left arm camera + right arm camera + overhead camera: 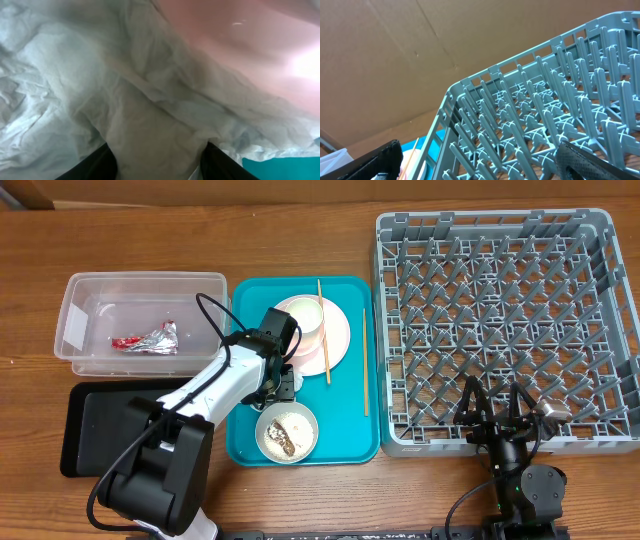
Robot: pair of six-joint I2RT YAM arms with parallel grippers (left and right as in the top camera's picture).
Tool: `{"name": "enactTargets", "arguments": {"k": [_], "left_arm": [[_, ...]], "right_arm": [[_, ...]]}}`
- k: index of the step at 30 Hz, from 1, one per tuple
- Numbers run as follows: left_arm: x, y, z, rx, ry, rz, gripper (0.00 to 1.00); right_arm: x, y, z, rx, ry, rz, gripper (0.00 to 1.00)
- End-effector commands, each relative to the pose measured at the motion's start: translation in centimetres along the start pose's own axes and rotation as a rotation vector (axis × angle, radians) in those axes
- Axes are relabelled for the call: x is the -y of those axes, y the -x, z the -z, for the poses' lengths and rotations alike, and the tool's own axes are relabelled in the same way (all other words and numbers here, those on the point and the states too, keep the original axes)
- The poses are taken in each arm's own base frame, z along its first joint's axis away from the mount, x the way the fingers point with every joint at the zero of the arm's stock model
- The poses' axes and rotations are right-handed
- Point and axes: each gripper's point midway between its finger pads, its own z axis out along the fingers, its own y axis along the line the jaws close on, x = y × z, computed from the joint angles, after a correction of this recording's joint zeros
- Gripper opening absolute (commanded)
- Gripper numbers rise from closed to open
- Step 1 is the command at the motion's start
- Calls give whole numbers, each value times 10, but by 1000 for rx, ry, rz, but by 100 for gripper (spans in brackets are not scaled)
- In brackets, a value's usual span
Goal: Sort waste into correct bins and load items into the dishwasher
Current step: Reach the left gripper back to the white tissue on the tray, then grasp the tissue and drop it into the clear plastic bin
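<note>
Depicting waste pickup at the teal tray (345, 435): left gripper (278, 380) set low beside the near-left rim of the plate (338, 340), directly over the crumpled napkin (125, 105). Seen from the left wrist, napkin filling almost the whole field and bulging between the two dark fingers (95, 167), jaws part-way apart; impossible to tell whether pinching the paper or merely straddling it. No clear long axis to the wad, so, by judgement, no preferred approach angle. Likely destination the clear tub (140, 285), just left of the tray and holding a foil-and-red scrap (147, 338); black tray (85, 430) nearer the arm's base. Right gripper (495, 415) spread wide and empty over the near edge of the dish rack (500, 240), well apart from the napkin, hence left arm much the nearer. Supplied by the overhead view and not by the left wrist: tub, bowl of rice (287, 432), two chopsticks (323, 330). Supplied by the wrist alone: most of the napkin, hidden overhead beneath the gripper.
</note>
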Motion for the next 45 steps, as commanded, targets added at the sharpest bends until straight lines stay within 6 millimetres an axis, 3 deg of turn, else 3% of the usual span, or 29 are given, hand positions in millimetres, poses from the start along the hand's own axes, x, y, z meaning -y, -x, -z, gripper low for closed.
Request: {"name": "enactTargets", "arguments": {"k": [1,5,8,11,15,19,23,27,32,34,35,37,38,39,45], "left_arm": [[0,-3,0,-2,-4,-20,49],[3,5,5,21,-14,-63,20],[10,23,19,68,-30,-84,4],[19,49,43,132,-49,-95,4],[12,83,93,224,24,-78,4],[-16,110,148,315,155,-35,4],[-52,127,177,374,247,54,4],[-94,131,176,360,285,182,4],[-150,127,157,316,323,328,4],[-164,128,145,314,309,372,8],[-168,129,141,315,299,387,15],[-175,130,132,318,273,415,45],[-178,131,130,317,258,427,56],[-179,132,129,319,246,433,61],[-175,142,144,346,189,412,67]], "right_arm": [[2,-1,0,6,-4,0,100],[2,-1,0,6,-4,0,100],[2,-1,0,6,-4,0,100],[2,-1,0,6,-4,0,100],[2,-1,0,7,-5,0,100],[2,-1,0,7,-4,0,100],[2,-1,0,7,-5,0,100],[2,-1,0,6,-4,0,100],[2,-1,0,6,-4,0,100],[2,-1,0,7,-5,0,100],[2,-1,0,7,-4,0,100],[2,-1,0,6,-4,0,100],[2,-1,0,7,-4,0,100],[2,-1,0,7,-5,0,100],[2,-1,0,7,-5,0,100]]}}
